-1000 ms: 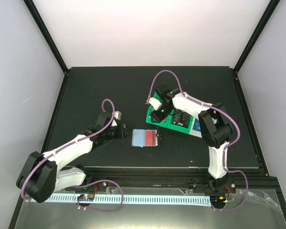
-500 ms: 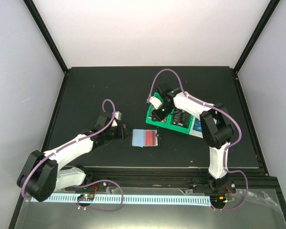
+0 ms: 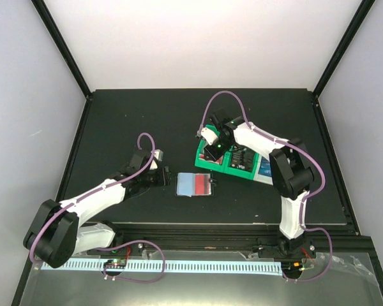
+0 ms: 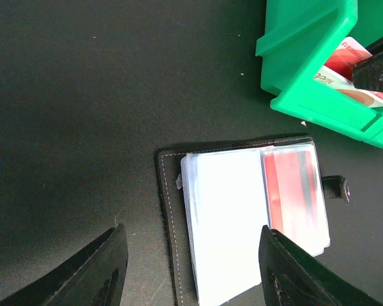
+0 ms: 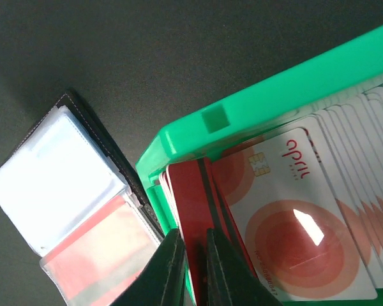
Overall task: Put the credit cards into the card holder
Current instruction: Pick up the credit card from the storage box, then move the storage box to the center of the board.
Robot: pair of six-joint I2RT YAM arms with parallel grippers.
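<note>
The black card holder (image 3: 195, 185) lies open on the table, with a red card (image 4: 297, 197) in its right clear sleeve and a pale page on the left. My left gripper (image 3: 163, 178) hovers open at the holder's left edge, its fingers (image 4: 108, 268) straddling the holder (image 4: 242, 223) with nothing between them. My right gripper (image 3: 210, 150) reaches into the green bin (image 3: 226, 160). In the right wrist view its jaws (image 5: 195, 236) are pinched on the edge of a red credit card (image 5: 191, 197) standing at the bin's left end. Several red-and-white credit cards (image 5: 293, 210) fill the bin behind it.
The green bin's wall (image 5: 242, 121) stands just right of the card holder (image 5: 70, 204), a narrow gap between them. A white and blue bin (image 3: 265, 169) sits to the right of the green one. The table's raised black border runs along the near edge.
The right gripper's fingers have narrowed onto the red card in the green bin. The left arm and the card holder have stayed put.
</note>
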